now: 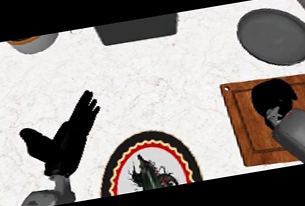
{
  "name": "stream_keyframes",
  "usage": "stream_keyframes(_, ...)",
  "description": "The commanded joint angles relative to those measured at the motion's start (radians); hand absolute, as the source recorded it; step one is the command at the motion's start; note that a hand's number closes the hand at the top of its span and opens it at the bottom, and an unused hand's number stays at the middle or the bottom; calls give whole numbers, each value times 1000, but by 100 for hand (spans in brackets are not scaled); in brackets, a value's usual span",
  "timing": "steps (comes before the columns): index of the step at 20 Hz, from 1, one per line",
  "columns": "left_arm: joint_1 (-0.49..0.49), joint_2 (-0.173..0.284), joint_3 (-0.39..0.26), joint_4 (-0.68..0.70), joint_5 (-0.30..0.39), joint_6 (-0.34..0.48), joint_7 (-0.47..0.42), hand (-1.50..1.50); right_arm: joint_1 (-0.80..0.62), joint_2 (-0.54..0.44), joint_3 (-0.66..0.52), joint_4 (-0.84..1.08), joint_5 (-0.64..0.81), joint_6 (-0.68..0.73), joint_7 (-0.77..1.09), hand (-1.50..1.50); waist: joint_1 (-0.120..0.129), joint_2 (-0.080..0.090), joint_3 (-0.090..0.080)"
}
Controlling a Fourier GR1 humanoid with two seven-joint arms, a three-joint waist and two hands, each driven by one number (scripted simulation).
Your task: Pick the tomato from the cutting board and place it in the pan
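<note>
Pan (276, 36) at counter's (150, 70) far right, handle running off the right edge. Board (286, 120) near right, right side partly hidden by the right arm. Bare marble between them. Right hand (274, 100) over the board, fingers curled downward; tomato not visible, hidden under it if there, so grip cannot be told. Left hand (68, 137) open, fingers up, near left. Patterned plate (148, 162) at near edge; plant pot and dark box (136, 29) at far edge.
</note>
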Motion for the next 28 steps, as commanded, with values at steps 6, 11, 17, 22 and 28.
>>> stream_keyframes(6,1,4,43,-43,18,-28,68,0,-15,-69,32,104,162,-147,-204,150,0,0,0)
stream_keyframes(11,16,2,49,-24,4,-15,29,0,95,-48,39,-96,56,-401,-387,150,-33,-6,3)
stream_keyframes(17,43,4,59,-39,4,-5,21,0,194,-61,-60,-334,-116,-685,-653,150,-65,-14,4)
stream_keyframes(22,54,-9,56,-49,-3,11,20,0,308,-100,-222,-554,-301,-818,-760,150,-81,-17,2)
stream_keyframes(28,54,-3,43,-8,-33,-15,-31,0,401,-59,-413,-605,-672,-792,-859,150,-38,-3,1)
